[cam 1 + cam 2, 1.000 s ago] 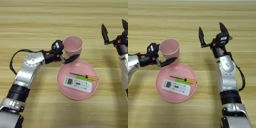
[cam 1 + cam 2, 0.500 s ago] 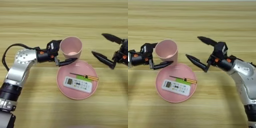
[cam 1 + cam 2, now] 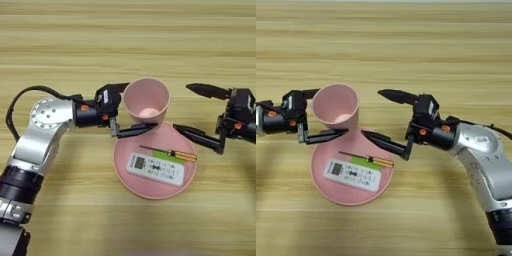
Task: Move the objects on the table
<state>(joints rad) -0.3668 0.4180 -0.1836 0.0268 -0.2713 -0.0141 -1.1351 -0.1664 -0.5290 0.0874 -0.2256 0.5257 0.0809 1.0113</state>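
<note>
1. The pale pink cup (image 3: 146, 101) stands upright at the far rim of the pink plate (image 3: 125, 167), caught by the left gripper (image 3: 131, 110) — one finger behind it, one under its near side, jaws grasping the cup. Whether it has left the worktop (image 3: 60, 40) I cannot tell.
2. On the plate lie the screwdriver (image 3: 170, 153), the green block (image 3: 165, 158) half hidden beneath the white remote (image 3: 154, 169), and the remote itself. Judging by this, none of the three has been carried off the plate area; most of the work appears left.
3. The right gripper (image 3: 385, 117) hovers at the plate's right rim, jaws spread wide and holding nothing — its lower finger reaches over the rim towards the cup's base.
4. Room: bare planks lie all round the plate, broadest on the far side. The tight spot is between the two grippers, whose near fingers almost meet over the plate.
</note>
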